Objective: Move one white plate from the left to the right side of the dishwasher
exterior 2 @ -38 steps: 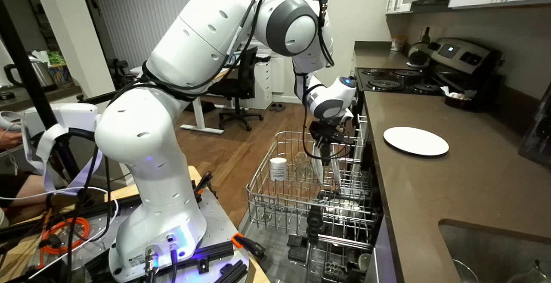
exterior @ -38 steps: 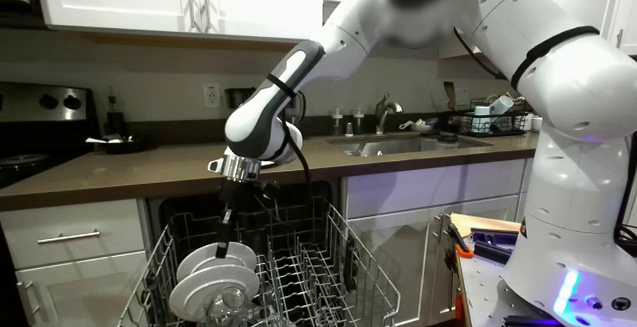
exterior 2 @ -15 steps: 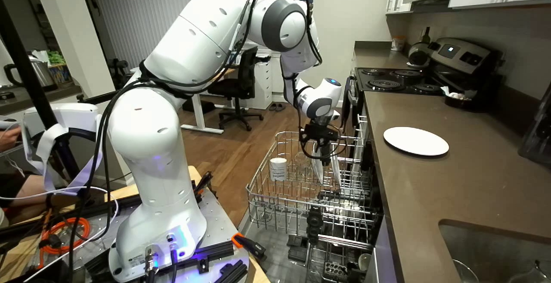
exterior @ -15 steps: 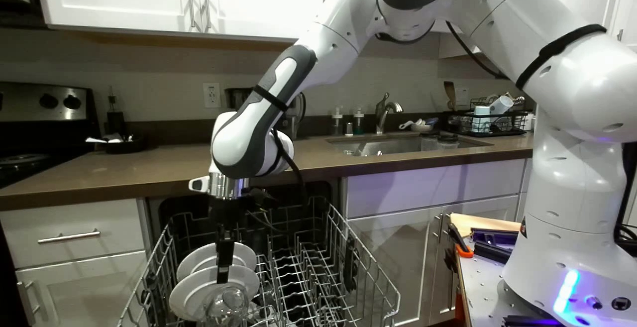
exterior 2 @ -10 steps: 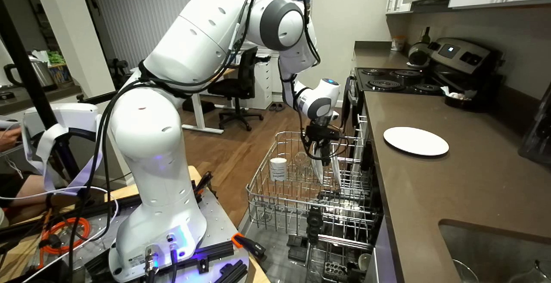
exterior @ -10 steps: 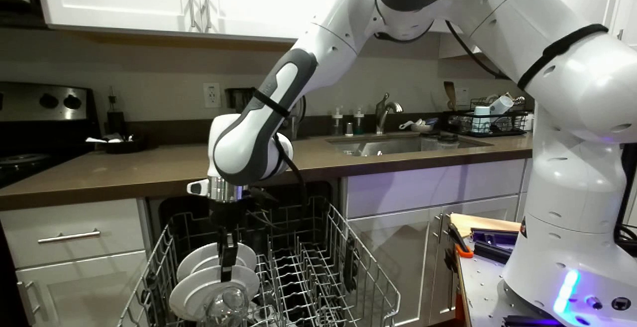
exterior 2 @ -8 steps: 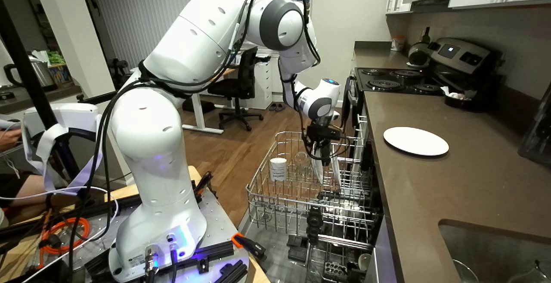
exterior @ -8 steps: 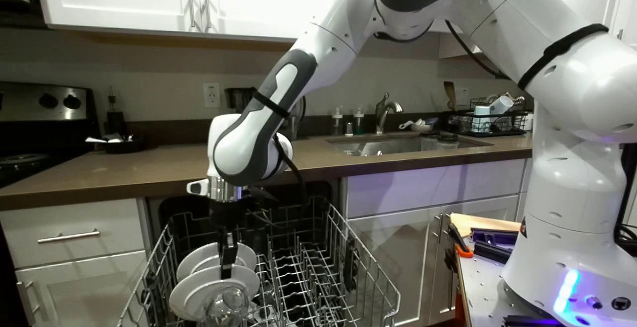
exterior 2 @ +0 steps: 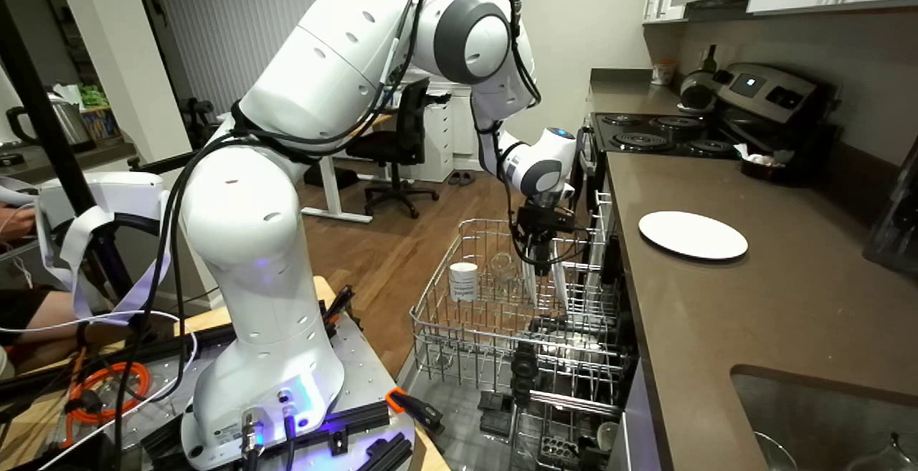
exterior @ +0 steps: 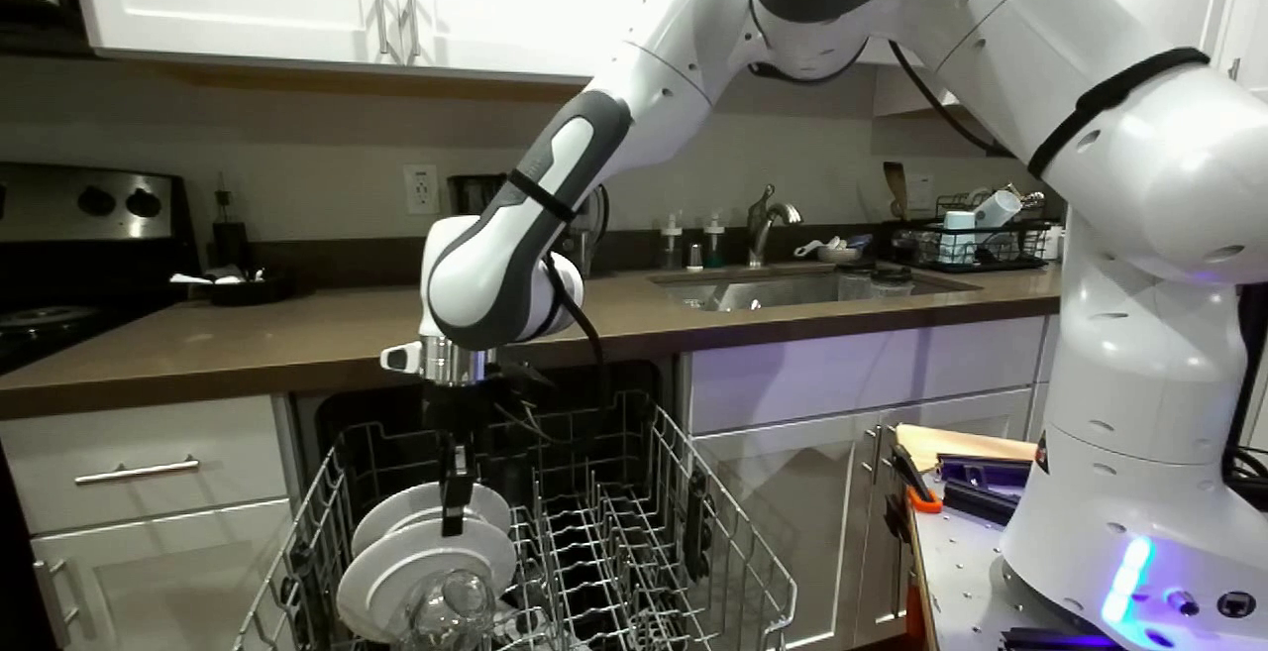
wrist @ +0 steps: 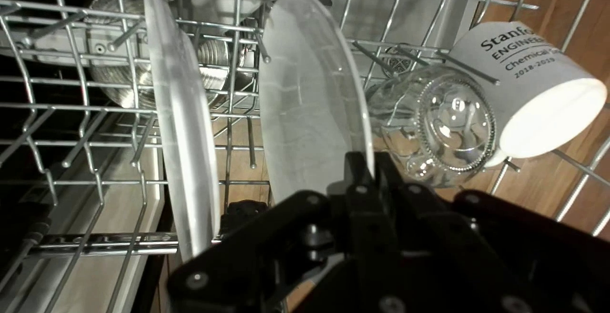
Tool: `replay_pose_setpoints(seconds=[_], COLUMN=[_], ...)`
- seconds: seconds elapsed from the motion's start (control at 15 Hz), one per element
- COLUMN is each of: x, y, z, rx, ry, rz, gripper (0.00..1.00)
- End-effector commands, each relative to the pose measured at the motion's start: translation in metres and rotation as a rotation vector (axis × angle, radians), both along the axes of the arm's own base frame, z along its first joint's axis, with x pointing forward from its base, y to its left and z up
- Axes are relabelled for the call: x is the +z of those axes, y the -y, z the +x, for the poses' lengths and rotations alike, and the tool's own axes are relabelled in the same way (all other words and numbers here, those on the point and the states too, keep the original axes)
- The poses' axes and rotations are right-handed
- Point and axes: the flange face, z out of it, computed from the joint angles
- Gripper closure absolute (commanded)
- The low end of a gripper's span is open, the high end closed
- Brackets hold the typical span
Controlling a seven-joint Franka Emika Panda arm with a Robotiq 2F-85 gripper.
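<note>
The dishwasher's pulled-out wire rack [exterior: 733, 509] holds two white plates on edge at its left side in an exterior view. My gripper [exterior: 454, 525] is at the top of the nearer white plate [exterior: 381, 592]. In the wrist view the gripper [wrist: 371, 167] is shut on this plate's rim, with a finger on each face; the plate [wrist: 305, 98] stands nearly upright, slightly raised. The farther white plate [wrist: 183, 136] stands apart from the fingers. Another white plate [exterior 2: 693, 235] lies flat on the counter. The right side of the rack [exterior: 634, 552] shows bare tines.
A clear glass mug [wrist: 452, 117] stands close beside the held plate, overlapping it in an exterior view [exterior: 451, 611]. A white printed mug [wrist: 519, 79] is beyond it, also seen in an exterior view [exterior 2: 463, 281]. The counter edge [exterior: 347, 371] runs behind the rack.
My gripper moved down to the nearer plate's rim and is shut on it. In the last half second, gripper and plate have risen slightly together.
</note>
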Motion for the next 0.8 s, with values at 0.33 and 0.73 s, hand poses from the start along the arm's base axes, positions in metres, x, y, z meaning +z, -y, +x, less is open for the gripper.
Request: replay_pose_setpoints(seconds=[0.33, 0.73], x=[0.0138, 0.0094], y=[0.0050, -0.0012], z=[0.0002, 0.0032], rx=[0.002, -0.007], ry=[-0.024, -0.014], rz=[0.047, 0.056], gripper=[0.81, 0.36])
